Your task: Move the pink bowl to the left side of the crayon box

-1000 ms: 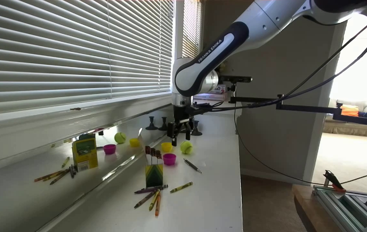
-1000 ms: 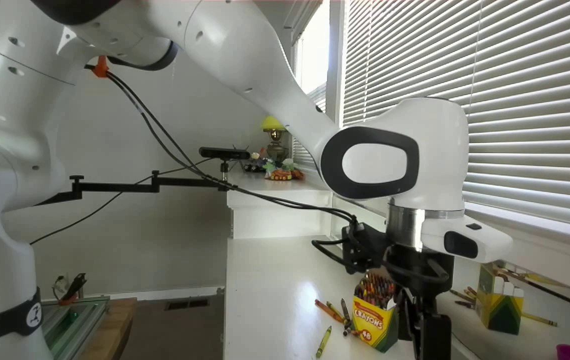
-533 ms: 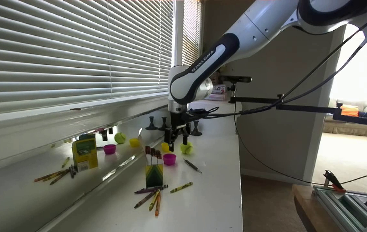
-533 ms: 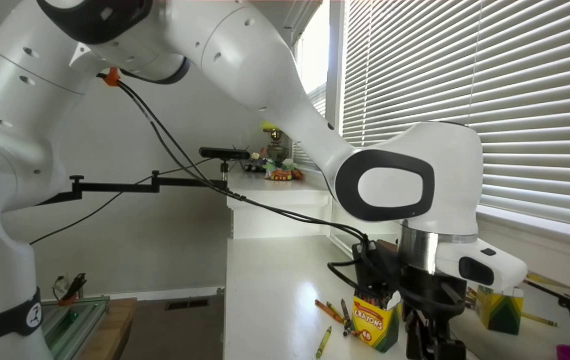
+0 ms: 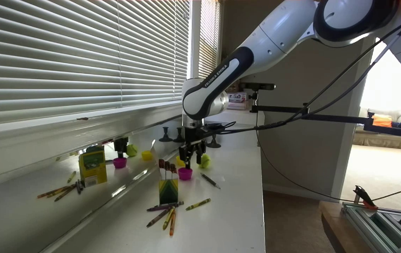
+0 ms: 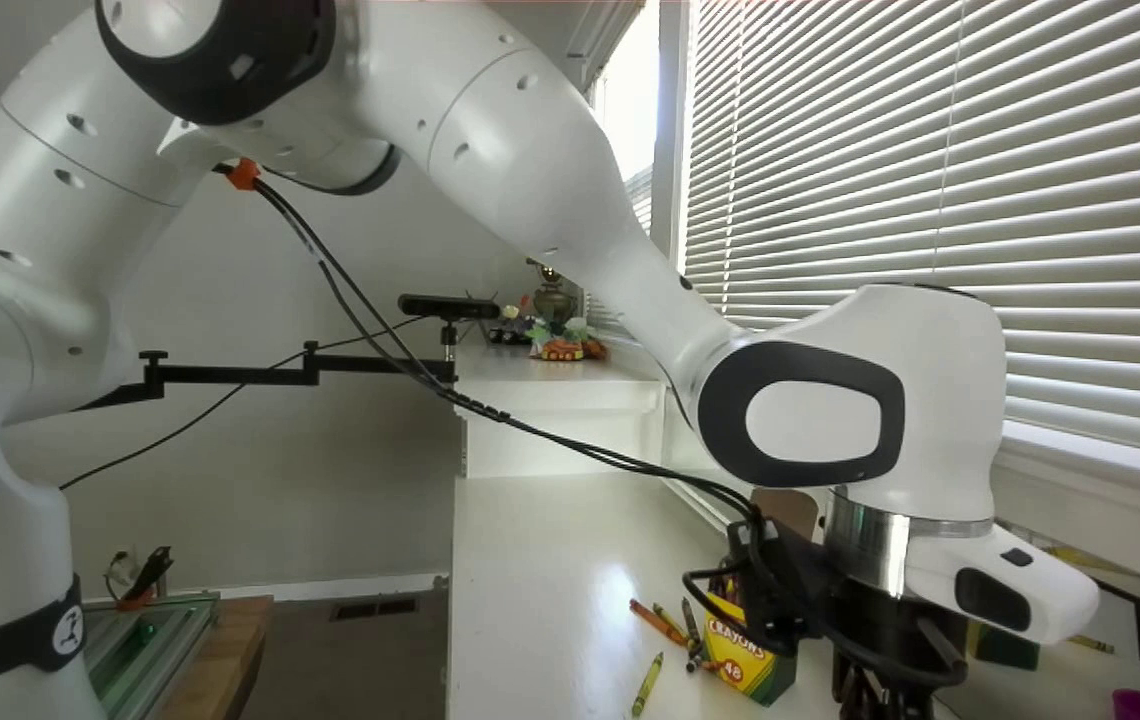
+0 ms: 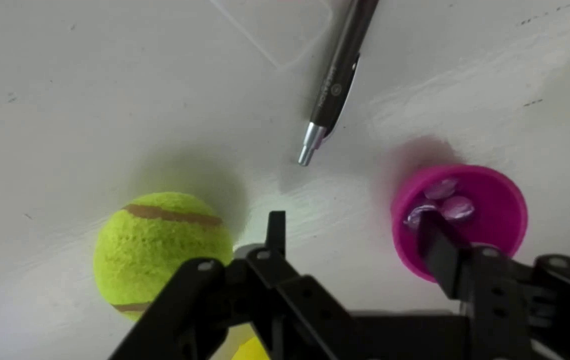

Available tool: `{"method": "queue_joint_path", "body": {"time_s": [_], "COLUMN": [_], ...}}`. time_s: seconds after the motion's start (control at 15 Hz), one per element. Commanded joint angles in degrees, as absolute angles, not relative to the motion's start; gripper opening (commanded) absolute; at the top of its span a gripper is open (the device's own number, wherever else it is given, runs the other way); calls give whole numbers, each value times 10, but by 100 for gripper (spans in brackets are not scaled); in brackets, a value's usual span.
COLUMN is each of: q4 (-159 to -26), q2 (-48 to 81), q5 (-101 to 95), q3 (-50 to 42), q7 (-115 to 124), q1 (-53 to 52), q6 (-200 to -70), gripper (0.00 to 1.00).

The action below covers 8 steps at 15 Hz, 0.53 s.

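The pink bowl [image 5: 185, 175] stands upright on the white shelf just behind the crayon box [image 5: 168, 192] in an exterior view. In the wrist view the pink bowl [image 7: 502, 200] holds a few shiny pieces. My gripper [image 7: 353, 218] is open. One finger reaches into the bowl's mouth; the other is outside it, on the tennis ball side. In an exterior view the gripper [image 5: 193, 163] is low over the bowl. The crayon box [image 6: 755, 655] also shows in an exterior view, partly behind the arm's cables; there the fingertips are cut off and only the bowl's reflection shows.
A tennis ball [image 5: 204, 161], a yellow bowl [image 5: 180, 161] and a pen [image 5: 210, 181] lie close to the pink bowl. Loose crayons [image 5: 165, 218] lie in front of the box. A glossy back panel [image 5: 130, 184] reflects the objects. Dark candle holders [image 5: 214, 142] stand behind.
The arm has moved down, and one open finger has come from above the pink bowl into its mouth. The bowl and the crayon box have not moved.
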State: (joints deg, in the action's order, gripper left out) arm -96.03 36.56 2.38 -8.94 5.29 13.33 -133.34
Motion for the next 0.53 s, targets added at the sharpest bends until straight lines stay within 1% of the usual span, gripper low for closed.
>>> {"method": "queue_joint_path", "body": {"time_s": [0.0, 0.07, 0.47], "q4": [-926, -923, -913], "q2": [393, 396, 405], "q5": [53, 55, 58], "q3": [-77, -75, -65], "q7": [44, 43, 39], "q1": [147, 148, 147], "q6": [-1339, -1341, -1346], "gripper": [61, 61, 54]}}
